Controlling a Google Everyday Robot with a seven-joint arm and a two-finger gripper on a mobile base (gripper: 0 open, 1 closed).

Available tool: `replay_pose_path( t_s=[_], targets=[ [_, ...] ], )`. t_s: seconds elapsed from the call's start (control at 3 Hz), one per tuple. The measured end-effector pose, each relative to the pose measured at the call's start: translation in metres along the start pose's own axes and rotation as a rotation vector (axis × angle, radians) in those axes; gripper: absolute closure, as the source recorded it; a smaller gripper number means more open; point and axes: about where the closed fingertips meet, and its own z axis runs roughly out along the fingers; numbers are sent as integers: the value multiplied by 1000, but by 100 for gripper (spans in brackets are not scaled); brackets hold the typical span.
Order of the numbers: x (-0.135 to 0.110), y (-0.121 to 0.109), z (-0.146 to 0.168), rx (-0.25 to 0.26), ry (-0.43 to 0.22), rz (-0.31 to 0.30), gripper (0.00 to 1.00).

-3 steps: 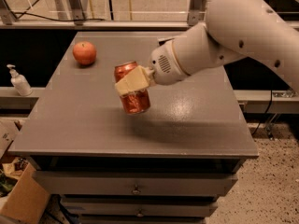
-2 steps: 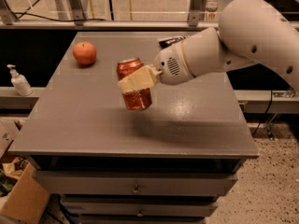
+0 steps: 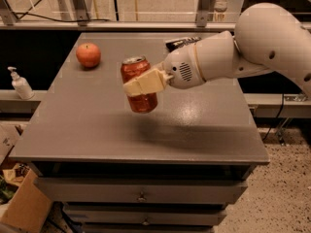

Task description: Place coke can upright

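Camera view has the end effector (image 3: 141,85) out over the middle of the bench (image 3: 97,130), clamped across the waist of the coke can (image 3: 144,101). The can hangs clear of the surface, with its shadow lying on the grey top below and a little to the right. Over the last second the wrist has turned the can from a clear lean to nearly straight, silver top up, and the arm has drawn back slightly to the right. To my eye that means the righting is nearly done and what remains is setting it down level and letting go. There is plenty of room. The apple (image 3: 88,55) sits well apart at the far left corner, and a dark packet (image 3: 182,41) lies at the back, partly hidden by the arm. The front and side edges are a good way off from where the can hangs, so a straight descent looks safe.
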Motion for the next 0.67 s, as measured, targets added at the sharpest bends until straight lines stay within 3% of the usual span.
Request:
replay_pose_path(
  t_s=[0.33, 0.67],
  targets=[
    [0, 0, 0, 0, -1, 3, 100],
    [0, 0, 1, 1, 5, -86, 100]
  ],
)
